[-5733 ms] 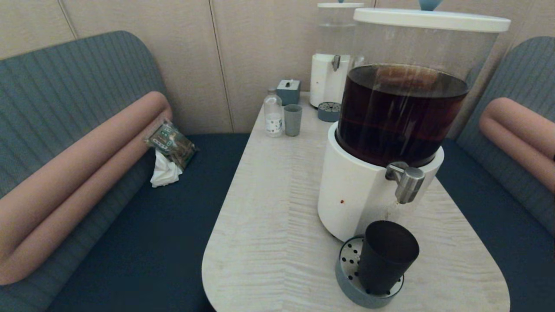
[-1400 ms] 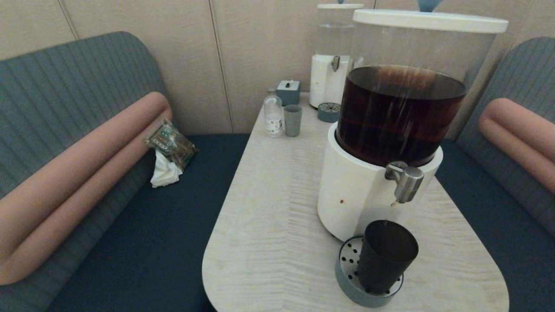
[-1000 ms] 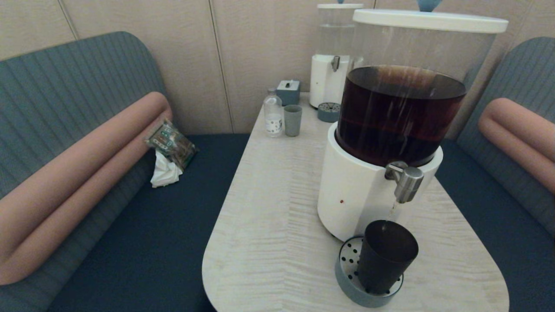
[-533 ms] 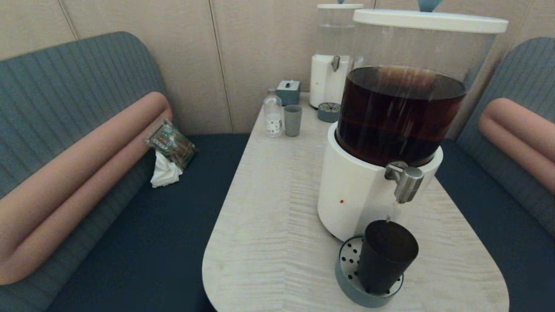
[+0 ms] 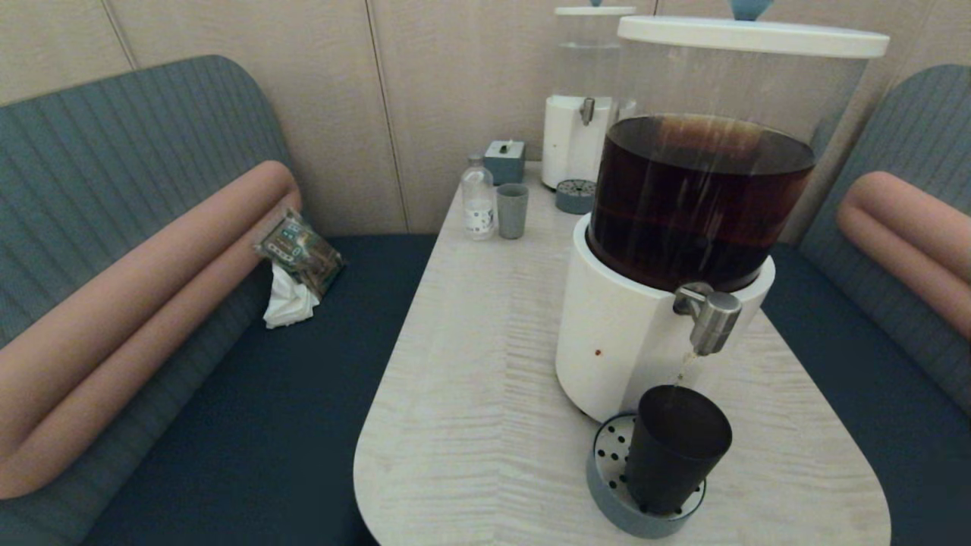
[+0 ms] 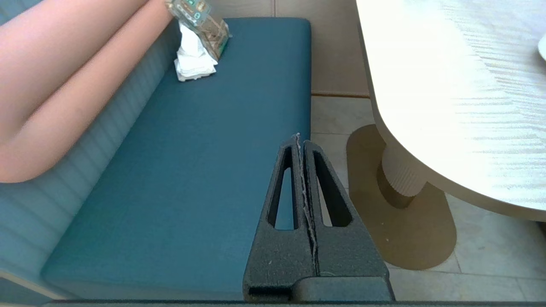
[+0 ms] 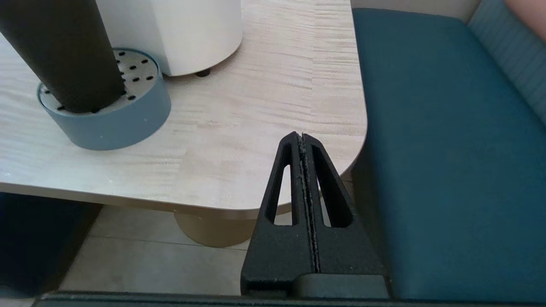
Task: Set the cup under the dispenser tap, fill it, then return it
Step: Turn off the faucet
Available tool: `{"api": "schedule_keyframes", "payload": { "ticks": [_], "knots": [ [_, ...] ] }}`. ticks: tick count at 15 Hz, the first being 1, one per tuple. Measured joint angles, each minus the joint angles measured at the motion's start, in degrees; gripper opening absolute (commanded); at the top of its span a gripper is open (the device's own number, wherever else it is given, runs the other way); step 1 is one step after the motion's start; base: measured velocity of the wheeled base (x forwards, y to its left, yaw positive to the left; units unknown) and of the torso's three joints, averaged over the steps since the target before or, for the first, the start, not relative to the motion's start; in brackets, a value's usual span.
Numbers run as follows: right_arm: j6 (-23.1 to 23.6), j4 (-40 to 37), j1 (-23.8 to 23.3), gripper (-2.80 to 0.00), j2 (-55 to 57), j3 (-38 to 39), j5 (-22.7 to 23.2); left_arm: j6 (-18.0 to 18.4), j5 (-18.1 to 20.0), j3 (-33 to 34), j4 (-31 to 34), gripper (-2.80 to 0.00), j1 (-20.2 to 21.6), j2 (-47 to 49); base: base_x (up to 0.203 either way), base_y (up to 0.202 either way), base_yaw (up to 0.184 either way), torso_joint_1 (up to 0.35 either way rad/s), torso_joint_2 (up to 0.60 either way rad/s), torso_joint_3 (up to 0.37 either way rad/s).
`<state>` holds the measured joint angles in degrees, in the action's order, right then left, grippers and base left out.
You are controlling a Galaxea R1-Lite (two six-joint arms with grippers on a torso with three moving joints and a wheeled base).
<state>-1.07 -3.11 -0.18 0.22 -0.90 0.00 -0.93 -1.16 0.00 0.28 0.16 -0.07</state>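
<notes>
The black-brown cup (image 5: 675,449) stands upright on the round grey drip tray (image 5: 616,509) at the foot of the big white-based dispenser (image 5: 630,341), right below the steel dispenser tap (image 5: 711,318). A thin brown trickle falls from the tap into the cup. The cup's lower body (image 7: 64,51) and the tray (image 7: 123,119) also show in the right wrist view. My right gripper (image 7: 302,138) is shut on nothing, low beside the table's near right corner. My left gripper (image 6: 298,138) is shut on nothing over the floor by the left bench. Neither arm shows in the head view.
A paler grey-blue tumbler (image 5: 512,210), a small bottle (image 5: 478,199), a grey box (image 5: 504,159) and a smaller clear-liquid dispenser (image 5: 578,114) with its own tray (image 5: 575,194) stand at the table's far end. A snack packet and tissue (image 5: 296,265) lie on the left bench.
The cup, the tap and both arms have held still. The thin stream from the tap keeps running into the cup.
</notes>
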Motion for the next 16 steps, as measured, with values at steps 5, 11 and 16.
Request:
{"api": "schedule_keyframes", "payload": {
  "ticks": [5,11,16],
  "knots": [
    [-1.60,0.17,0.09,-2.80,-0.01,0.05,-0.10,0.75,0.37,0.00,0.07,-2.80,0.00,0.00,0.000,0.000,0.000,0.000,0.00,0.000],
    [-1.62,0.24,0.09,-2.80,-0.01,0.09,-0.10,0.91,6.06,-12.90,4.49,-2.80,0.00,1.87,0.000,0.000,0.000,0.000,0.00,0.000],
    [-1.62,0.22,0.09,-2.80,-0.01,0.09,-0.10,0.00,15.82,-32.19,8.95,-2.80,-0.54,20.00,0.000,0.000,0.000,0.000,0.00,0.000]
  ]
}}
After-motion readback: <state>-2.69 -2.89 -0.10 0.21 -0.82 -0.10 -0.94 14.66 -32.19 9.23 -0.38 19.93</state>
